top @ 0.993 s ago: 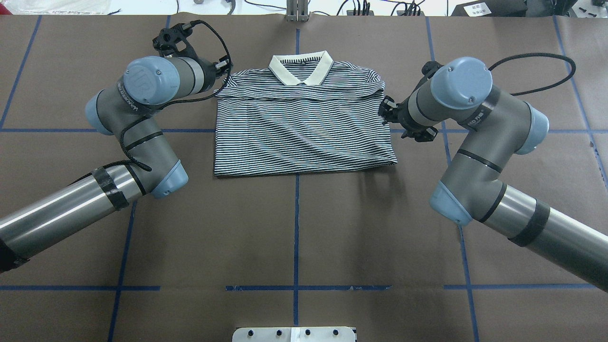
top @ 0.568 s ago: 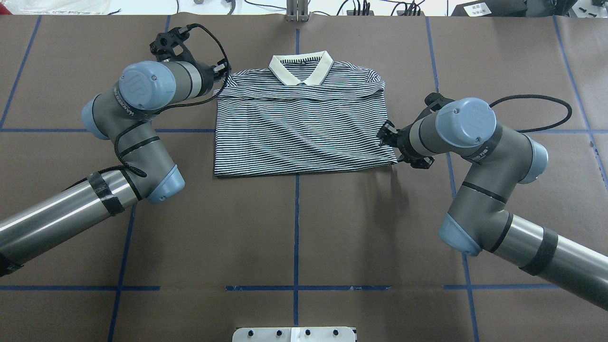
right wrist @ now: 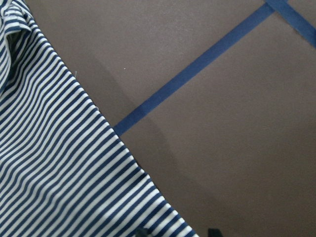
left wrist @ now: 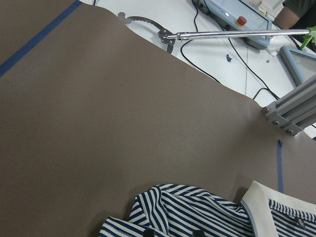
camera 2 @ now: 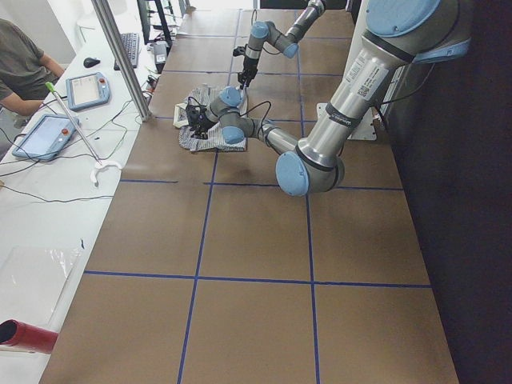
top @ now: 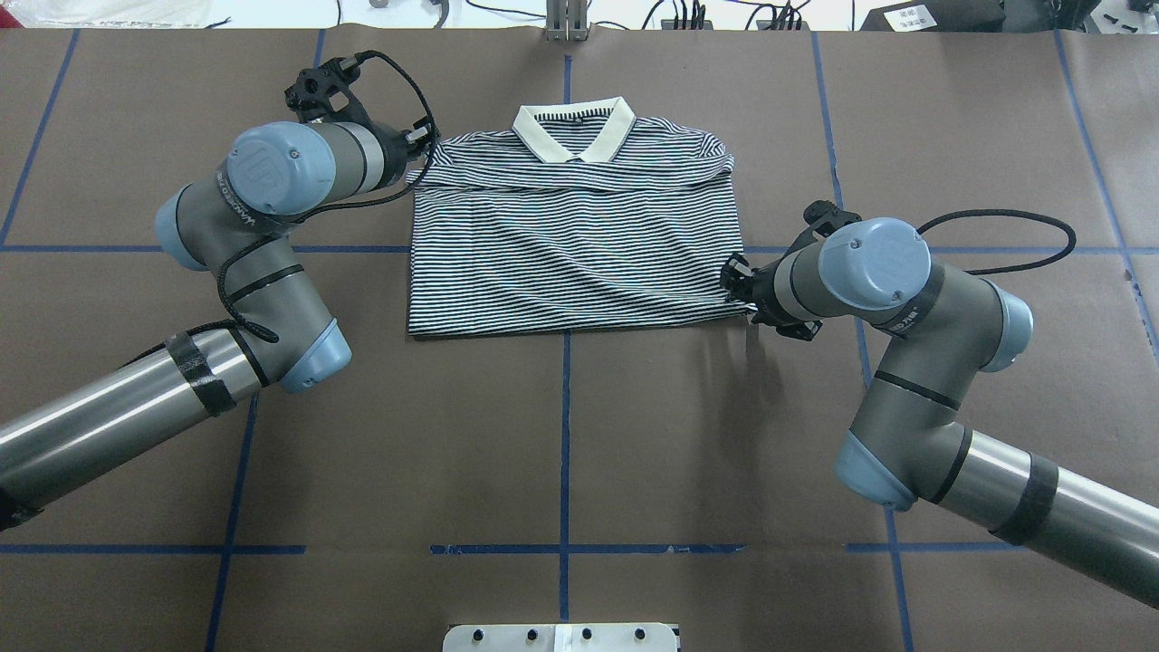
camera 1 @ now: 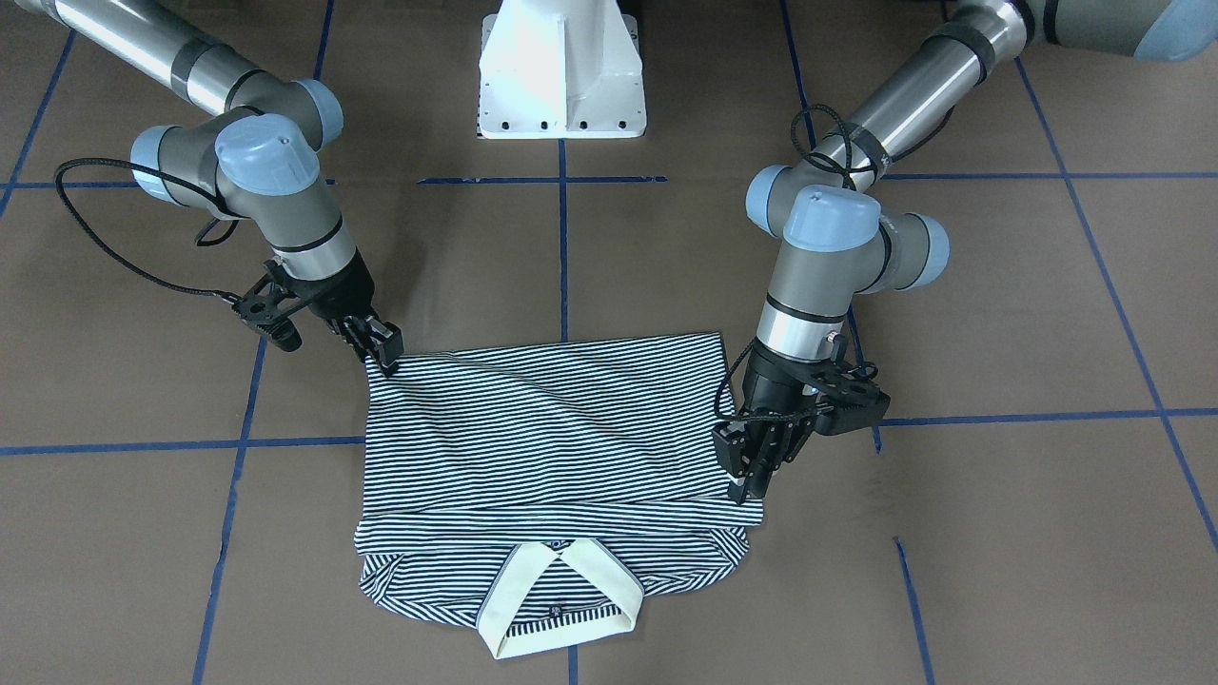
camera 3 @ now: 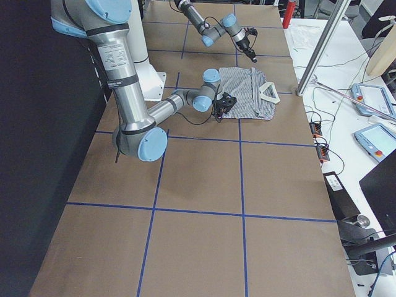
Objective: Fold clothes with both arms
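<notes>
On the left, the left arm (top: pixel 272 181) reached across the brown table (top: pixel 561 435) to the left edge of the polo shirt (top: pixel 579 244), close to the shoulder. The left gripper (camera 1: pixel 748 487) pointed down at this edge. In the left wrist view its fingertips (left wrist: pixel 148 233) were a small way apart with ruffled striped cloth between them. I cannot tell whether they pinched the cloth or only stood around it.

In the middle, the shirt lay flat on the far half of the table in a folded, nearly rectangular shape. Its cream collar (top: pixel 573 131) pointed away from the robot, and the straight lower edge was on the robot's side. A blue tape line (top: pixel 565 435) ran under the shirt.

On the right, the right arm (top: pixel 887 281) bent in toward the near right corner of the shirt. The right gripper (camera 1: pixel 386 360) was low at this corner. Its fingertips (right wrist: pixel 212 232) were clearly apart in the right wrist view, with the flat corner of the cloth between them, and nothing was held.
</notes>
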You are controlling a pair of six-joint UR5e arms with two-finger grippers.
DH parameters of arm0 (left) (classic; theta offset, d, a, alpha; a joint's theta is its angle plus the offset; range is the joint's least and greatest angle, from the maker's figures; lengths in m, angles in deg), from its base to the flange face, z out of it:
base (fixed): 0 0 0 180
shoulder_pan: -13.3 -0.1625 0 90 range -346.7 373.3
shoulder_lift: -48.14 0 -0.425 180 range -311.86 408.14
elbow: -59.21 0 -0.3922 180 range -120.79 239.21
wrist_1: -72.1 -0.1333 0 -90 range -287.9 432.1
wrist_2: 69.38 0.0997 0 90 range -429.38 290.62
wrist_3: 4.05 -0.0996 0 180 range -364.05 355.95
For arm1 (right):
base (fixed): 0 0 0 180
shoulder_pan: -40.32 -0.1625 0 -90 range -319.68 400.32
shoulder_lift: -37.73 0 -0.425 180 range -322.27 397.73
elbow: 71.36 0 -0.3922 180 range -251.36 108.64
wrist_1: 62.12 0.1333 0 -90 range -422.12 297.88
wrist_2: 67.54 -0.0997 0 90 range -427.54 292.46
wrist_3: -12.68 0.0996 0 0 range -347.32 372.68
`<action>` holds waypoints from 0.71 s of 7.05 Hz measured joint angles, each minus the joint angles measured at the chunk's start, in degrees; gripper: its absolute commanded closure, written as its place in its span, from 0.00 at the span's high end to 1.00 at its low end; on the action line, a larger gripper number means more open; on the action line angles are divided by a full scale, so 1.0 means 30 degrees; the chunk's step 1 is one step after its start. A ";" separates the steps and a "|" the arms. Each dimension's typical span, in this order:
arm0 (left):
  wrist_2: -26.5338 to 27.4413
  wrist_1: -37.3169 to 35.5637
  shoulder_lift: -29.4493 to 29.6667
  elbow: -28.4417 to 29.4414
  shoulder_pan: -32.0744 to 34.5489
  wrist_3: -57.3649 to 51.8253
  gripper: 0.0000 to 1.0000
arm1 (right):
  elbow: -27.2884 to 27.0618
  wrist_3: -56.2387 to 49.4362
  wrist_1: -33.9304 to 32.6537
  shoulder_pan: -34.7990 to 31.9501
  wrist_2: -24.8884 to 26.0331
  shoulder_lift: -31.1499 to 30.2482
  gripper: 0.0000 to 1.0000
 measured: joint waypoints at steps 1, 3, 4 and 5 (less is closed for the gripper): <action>0.0000 -0.0031 0.0002 -0.0051 -0.0012 0.0055 0.38 | -0.0439 0.0024 0.0030 0.0143 0.0001 -0.0473 0.00; -0.0004 -0.0076 0.0002 -0.0149 -0.0027 0.0101 0.38 | -0.2558 0.1589 -0.0032 0.0984 -0.0066 -0.1617 0.00; -0.0018 -0.0082 -0.0012 -0.0149 -0.0026 0.0099 0.38 | -0.4136 0.3074 -0.0129 0.1671 -0.0089 -0.2267 0.00; -0.0024 -0.0084 -0.0054 -0.0149 -0.0021 0.0088 0.38 | -0.5550 0.4080 -0.0181 0.2276 -0.0049 -0.3054 0.12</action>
